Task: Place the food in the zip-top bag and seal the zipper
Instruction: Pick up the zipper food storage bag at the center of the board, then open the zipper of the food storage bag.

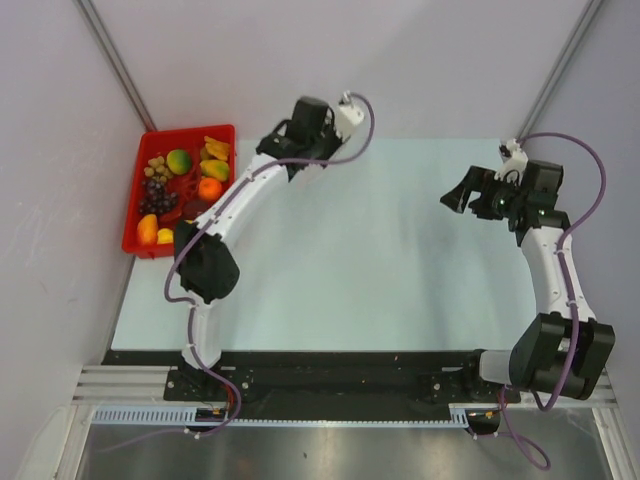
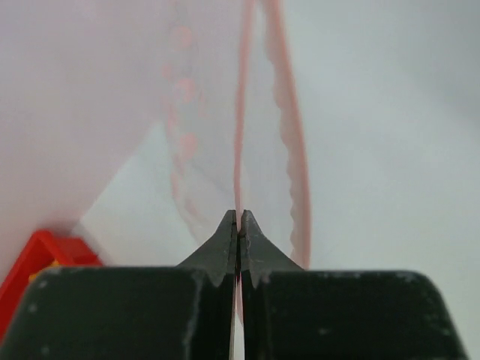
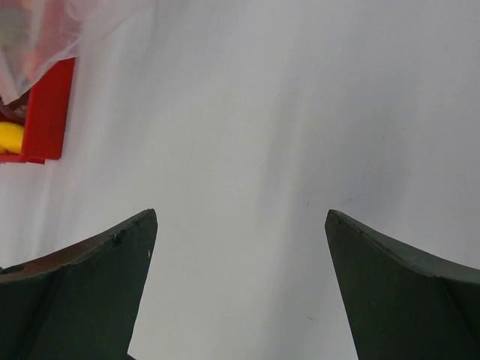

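Left gripper (image 2: pixel 238 222) pinching clear bag (image 2: pixel 201 135), pink zipper (image 2: pixel 241 112)

Pale blue table (image 1: pixel 400 260), red tray (image 1: pixel 190 130) of toy food (image 1: pixel 210 188) resting on its far-left corner

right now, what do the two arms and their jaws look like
The left arm and right arm both have white tubular links, bulky black joint housings and white bases. A purple cable loops along each, and a small white camera block sits at each wrist. The jaws are dark matte wedges tapering to points.
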Tool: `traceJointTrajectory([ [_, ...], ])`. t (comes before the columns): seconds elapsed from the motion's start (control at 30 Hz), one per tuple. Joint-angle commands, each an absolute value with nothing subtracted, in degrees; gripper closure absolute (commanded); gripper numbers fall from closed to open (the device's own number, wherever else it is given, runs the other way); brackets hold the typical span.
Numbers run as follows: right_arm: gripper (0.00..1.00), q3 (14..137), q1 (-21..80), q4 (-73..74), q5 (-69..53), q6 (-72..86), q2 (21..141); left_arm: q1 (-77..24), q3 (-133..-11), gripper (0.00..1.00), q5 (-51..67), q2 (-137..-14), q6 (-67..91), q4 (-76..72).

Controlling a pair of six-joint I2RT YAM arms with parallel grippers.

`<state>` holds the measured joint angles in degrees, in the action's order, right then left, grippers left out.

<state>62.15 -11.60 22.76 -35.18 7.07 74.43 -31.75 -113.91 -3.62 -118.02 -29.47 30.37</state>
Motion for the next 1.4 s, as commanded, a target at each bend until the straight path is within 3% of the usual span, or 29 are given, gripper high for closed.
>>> traceJointTrajectory([
  [0.0, 0.00, 69.69, -12.22, 21.35, -36.56, 7.03, 72.42, -31.99, -134.36, 1.00, 11.66, -114.17, -5.92, 46.75],
  [0.13, 0.00, 71.28, -12.83, 21.44, -39.37, 8.51, 71.20, -31.99, -130.91, 1.00, 23.10, -108.03, 11.89, 39.14],
  [0.37, 0.00, 74.88, -13.45, 27.50, -47.20, 2.64, 68.30, -32.17, -117.97, 1.00, 17.31, -102.05, 32.68, 35.77],
  [0.53, 0.00, 75.06, -8.97, 29.35, -44.13, 0.88, 66.53, -30.50, -100.13, 1.00, 28.12, -100.37, 44.64, 32.62],
  [0.8, 0.00, 71.81, -0.89, 24.53, -39.92, 6.23, 68.28, -30.67, -98.17, 1.00, 17.42, -102.22, 42.63, 35.77],
  [1.0, 0.00, 80.23, 9.74, 23.29, -37.44, 9.14, 76.02, -30.76, -98.00, 1.00, 12.66, -98.62, 40.79, 37.18],
  [1.23, 0.19, 89.99, 21.17, 26.72, -33.14, 0.62, 81.38, -30.76, -101.51, 1.00, 13.27, -95.19, 38.67, 39.37],
  [1.37, 0.28, 90.96, 27.94, 26.63, -24.03, -6.40, 81.38, -30.67, -102.30, 1.00, 14.15, -94.22, 39.46, 40.25],
])
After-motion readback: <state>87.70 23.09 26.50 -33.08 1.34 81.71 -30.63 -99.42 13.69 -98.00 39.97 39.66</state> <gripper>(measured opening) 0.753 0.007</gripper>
